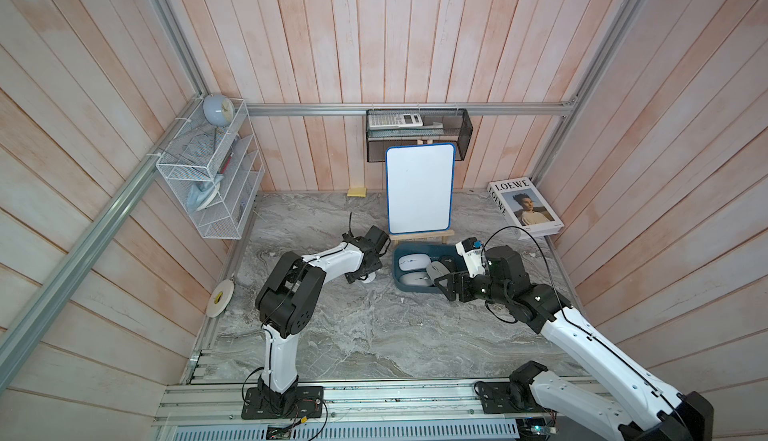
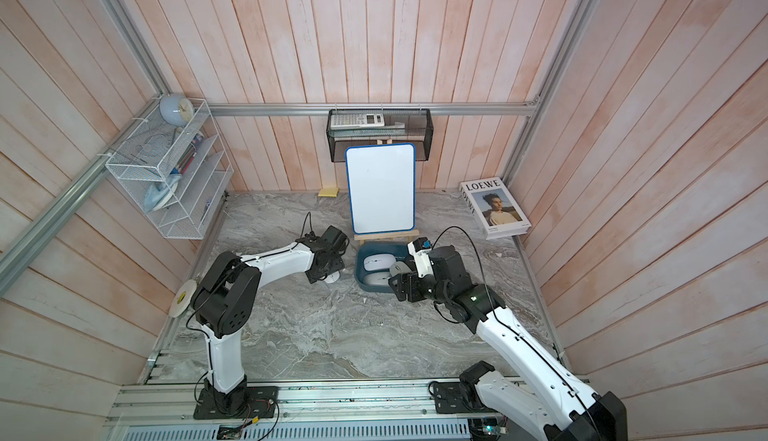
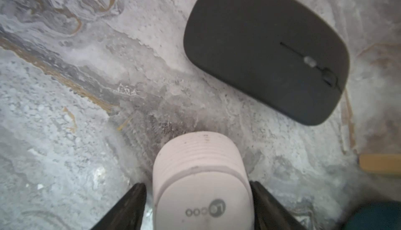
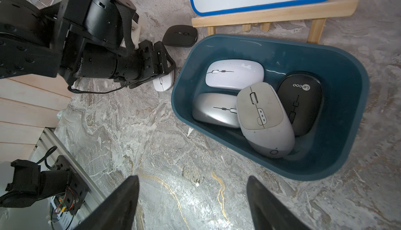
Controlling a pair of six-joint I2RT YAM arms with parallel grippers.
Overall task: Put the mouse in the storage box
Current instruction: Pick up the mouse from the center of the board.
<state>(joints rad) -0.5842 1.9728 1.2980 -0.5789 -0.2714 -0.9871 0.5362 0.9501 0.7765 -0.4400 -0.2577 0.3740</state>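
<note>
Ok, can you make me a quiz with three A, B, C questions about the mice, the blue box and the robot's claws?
1. How many mice lie in the storage box? A) two B) four C) six
2. The right claw is: A) open and empty B) shut on a mouse C) shut on the box
3. Where is the loose white mouse? A) in the storage box B) between the fingers of the left claw C) under the right claw

1 B: pale mouse, silver mouse, grey mouse and black mouse lie inside.
2 A: its fingers stand apart, only table between.
3 B: a black finger flanks each side of it.
</note>
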